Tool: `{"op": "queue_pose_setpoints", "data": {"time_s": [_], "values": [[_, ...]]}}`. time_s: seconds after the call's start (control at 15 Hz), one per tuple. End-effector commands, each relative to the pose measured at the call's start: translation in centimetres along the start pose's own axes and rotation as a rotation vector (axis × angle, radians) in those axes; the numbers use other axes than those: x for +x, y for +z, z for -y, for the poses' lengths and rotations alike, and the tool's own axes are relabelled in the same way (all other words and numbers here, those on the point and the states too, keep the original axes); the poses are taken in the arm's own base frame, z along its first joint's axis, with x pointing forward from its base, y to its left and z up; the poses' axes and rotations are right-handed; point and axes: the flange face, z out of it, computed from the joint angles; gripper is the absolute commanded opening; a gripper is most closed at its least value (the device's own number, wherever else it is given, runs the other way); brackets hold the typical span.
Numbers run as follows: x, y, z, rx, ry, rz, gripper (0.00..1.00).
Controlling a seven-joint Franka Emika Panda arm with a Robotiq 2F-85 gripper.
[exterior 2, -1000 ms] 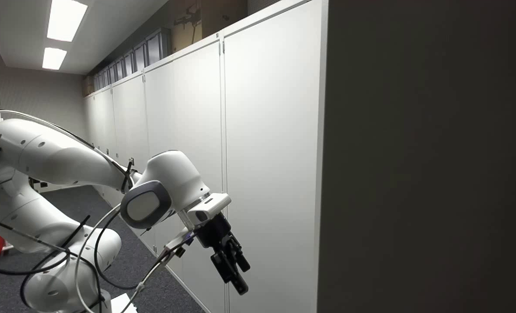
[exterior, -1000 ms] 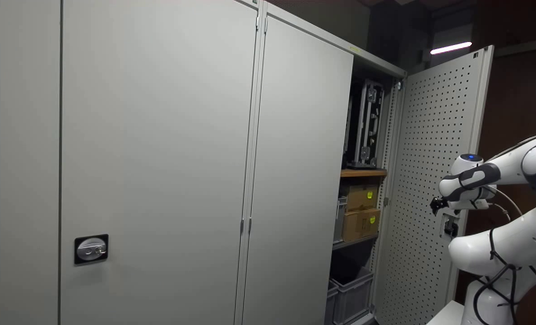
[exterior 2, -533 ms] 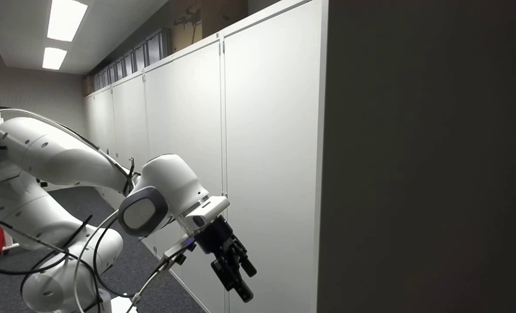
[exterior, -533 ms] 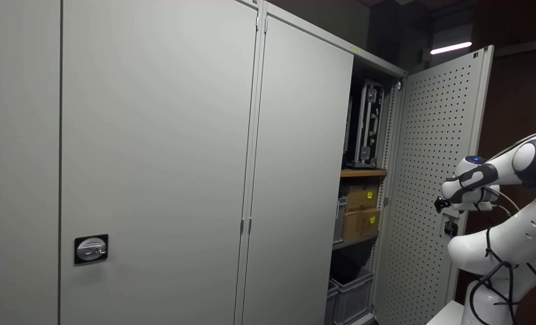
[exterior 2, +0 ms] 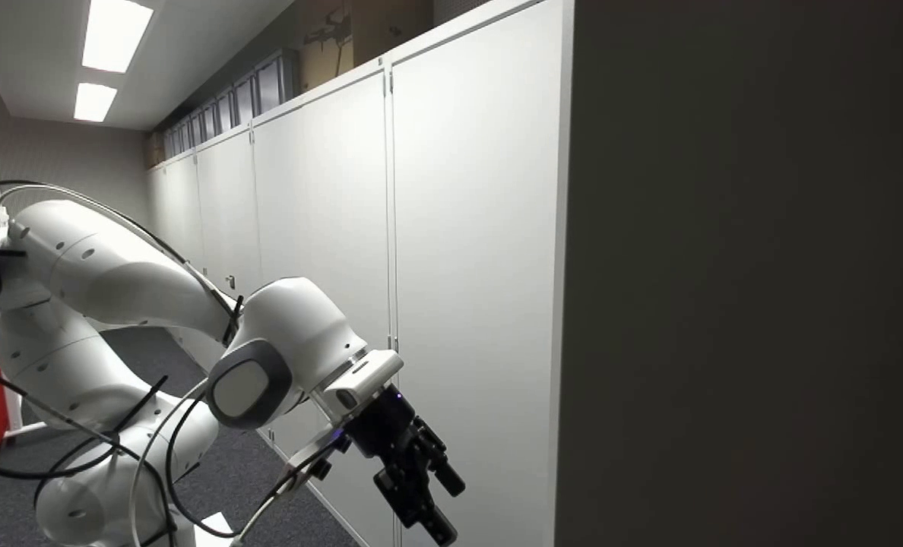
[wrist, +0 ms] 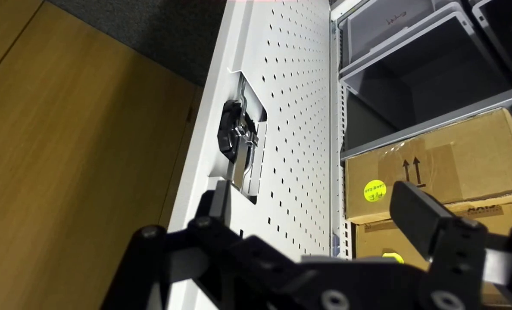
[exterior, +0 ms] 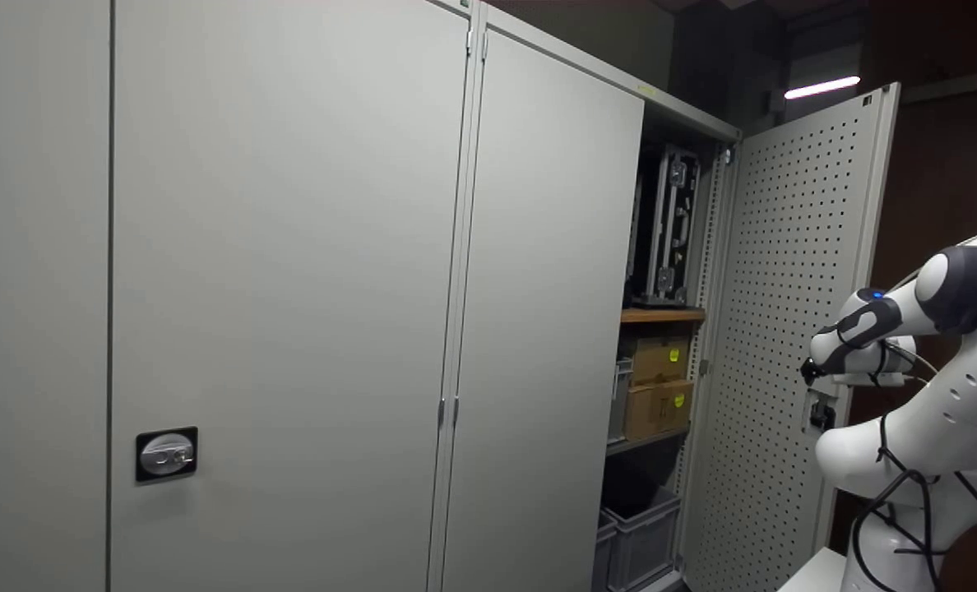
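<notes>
My black gripper (wrist: 312,191) stands open in the wrist view, its fingers wide apart and nothing between them. Nearest to it is the open perforated cabinet door (wrist: 297,142), pale grey. A black and metal latch (wrist: 238,133) sits in a cutout near that door's free edge, beyond the left finger in the wrist view. Whether that finger touches the door I cannot tell. In an exterior view the gripper (exterior: 809,372) appears just above the latch (exterior: 822,411), in front of the door (exterior: 793,247). Another exterior view shows both fingers (exterior 2: 438,526) separated, pointing down and right.
Inside the cabinet are cardboard boxes (wrist: 437,159) with yellow stickers, grey bins (wrist: 450,82) and a black case (exterior: 671,230) on a wooden shelf (exterior: 661,315). A wooden panel (wrist: 75,172) stands left of the door. The neighbouring cabinet door (exterior: 546,288) is closed.
The gripper has shifted slightly rightward in both exterior views, and also downward in the view where its fingers show large. Its fingers have stayed apart. The cabinet door has not moved.
</notes>
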Motion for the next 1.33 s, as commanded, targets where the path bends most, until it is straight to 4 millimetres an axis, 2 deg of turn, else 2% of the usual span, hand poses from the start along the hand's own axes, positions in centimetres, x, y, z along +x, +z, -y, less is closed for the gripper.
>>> {"op": "queue_pose_setpoints", "data": {"time_s": [0.0,0.47,1.27], "values": [[1.0,0.9,-1.3,-0.012,-0.018,-0.038,1.00],[1.1,2.0,-2.9,-0.016,-0.075,-0.077,1.00],[-0.8,4.8,-6.1,-0.025,-0.114,-0.091,1.00]]}}
